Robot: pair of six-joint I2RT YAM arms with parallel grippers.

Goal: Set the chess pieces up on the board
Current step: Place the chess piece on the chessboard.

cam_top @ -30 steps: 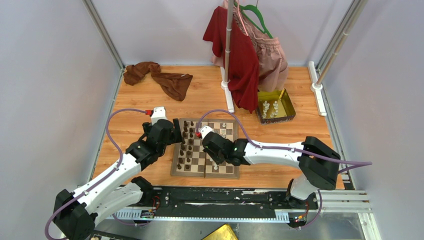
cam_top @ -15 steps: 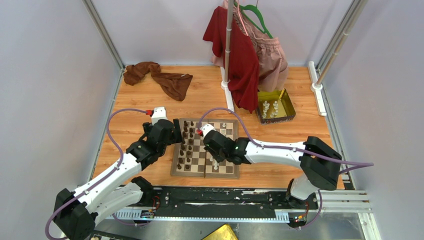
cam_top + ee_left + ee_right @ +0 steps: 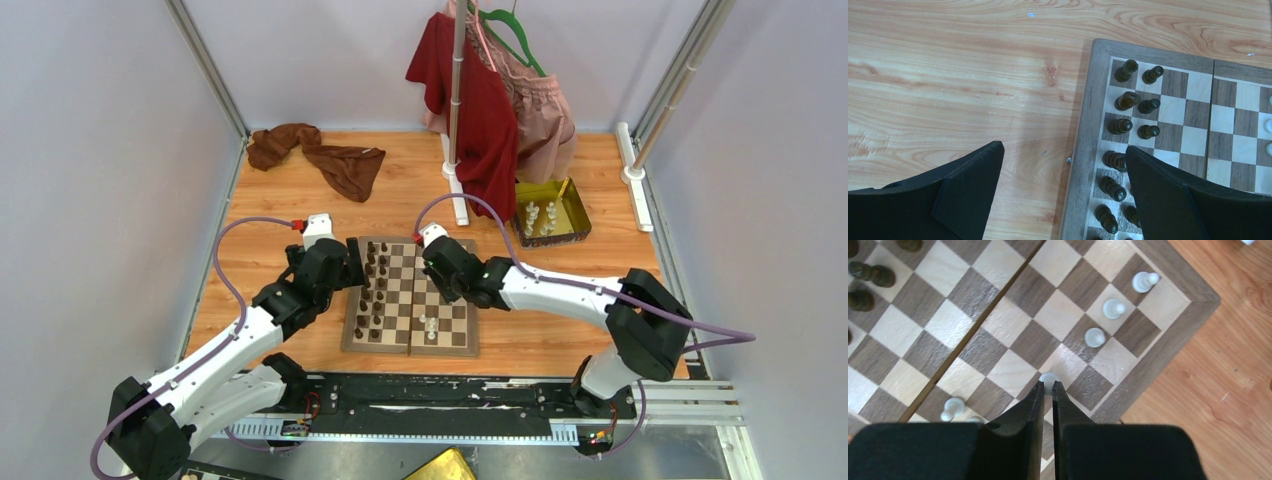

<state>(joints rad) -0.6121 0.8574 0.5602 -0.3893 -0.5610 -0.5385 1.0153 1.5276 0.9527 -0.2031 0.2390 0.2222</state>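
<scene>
Inside gold tray [image 3: 573, 206], several cream-white chess pieces [image 3: 540, 216], seemingly upright.

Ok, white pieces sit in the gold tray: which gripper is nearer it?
Right. The right gripper is over the board half toward the gold tray; the left gripper at the opposite edge.

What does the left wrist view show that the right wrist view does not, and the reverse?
Only left wrist: the left gripper, wide open over the edge of the board, beside two files of dark pieces. Only right wrist: the right gripper, almost shut, holding a white piece. Both: the board, its seam, some pieces of each colour, the table.
</scene>
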